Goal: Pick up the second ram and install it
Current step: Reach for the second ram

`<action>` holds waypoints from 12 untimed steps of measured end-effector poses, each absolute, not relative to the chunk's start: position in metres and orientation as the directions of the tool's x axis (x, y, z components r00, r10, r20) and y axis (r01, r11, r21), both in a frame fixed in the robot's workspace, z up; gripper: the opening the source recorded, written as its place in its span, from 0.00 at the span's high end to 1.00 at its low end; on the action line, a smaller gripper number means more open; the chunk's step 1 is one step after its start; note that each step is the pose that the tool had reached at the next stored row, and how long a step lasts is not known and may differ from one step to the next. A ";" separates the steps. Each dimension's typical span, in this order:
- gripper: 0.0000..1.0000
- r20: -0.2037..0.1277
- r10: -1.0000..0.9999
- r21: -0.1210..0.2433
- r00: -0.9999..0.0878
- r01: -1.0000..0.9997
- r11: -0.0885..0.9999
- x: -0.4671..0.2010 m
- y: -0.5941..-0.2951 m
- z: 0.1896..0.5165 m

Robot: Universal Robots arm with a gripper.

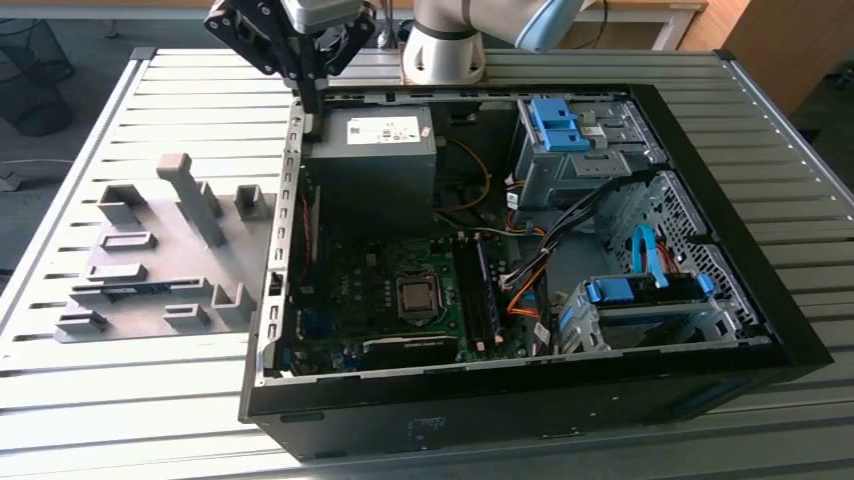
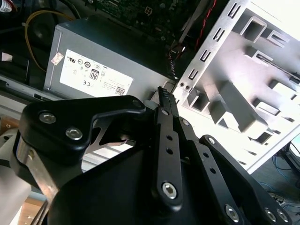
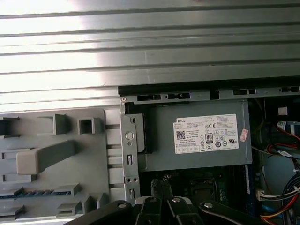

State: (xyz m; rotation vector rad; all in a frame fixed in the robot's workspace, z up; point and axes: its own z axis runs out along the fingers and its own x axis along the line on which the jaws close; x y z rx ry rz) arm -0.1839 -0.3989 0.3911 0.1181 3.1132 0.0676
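Exterior view: gripper [image 1: 308,118] closed, empty, at the case [image 1: 747,330] edge beside the power supply [image 1: 374,160]. The second ram [image 1: 138,291] sits well apart in a grey fixture [image 1: 200,200] slot.
Second wrist view: fingers [image 2: 165,122] pinched together, holding nothing.
First wrist view: second ram [image 3: 40,192] in its slot, clear of the gripper [image 3: 161,183].

Open PC case [image 1: 534,405] on slatted counter [image 1: 120,400]; grey PSU [image 1: 374,165] inside (white label up), grey fixture blocks [image 1: 194,200] beside the case.

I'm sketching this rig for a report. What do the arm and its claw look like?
The claw is matte black: jointed link bars studded with silver screws, tapering to slim fingers. A grey metal wrist block tops it. The arm is pale silver-grey tubing with a light blue joint cap.
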 end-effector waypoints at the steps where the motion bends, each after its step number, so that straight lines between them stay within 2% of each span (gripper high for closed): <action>1: 0.89 -0.024 0.076 0.044 -0.997 0.075 0.996 -0.185 -0.399 0.391; 12: 0.89 -0.023 0.076 0.044 -0.997 0.075 0.996 -0.193 -0.399 0.391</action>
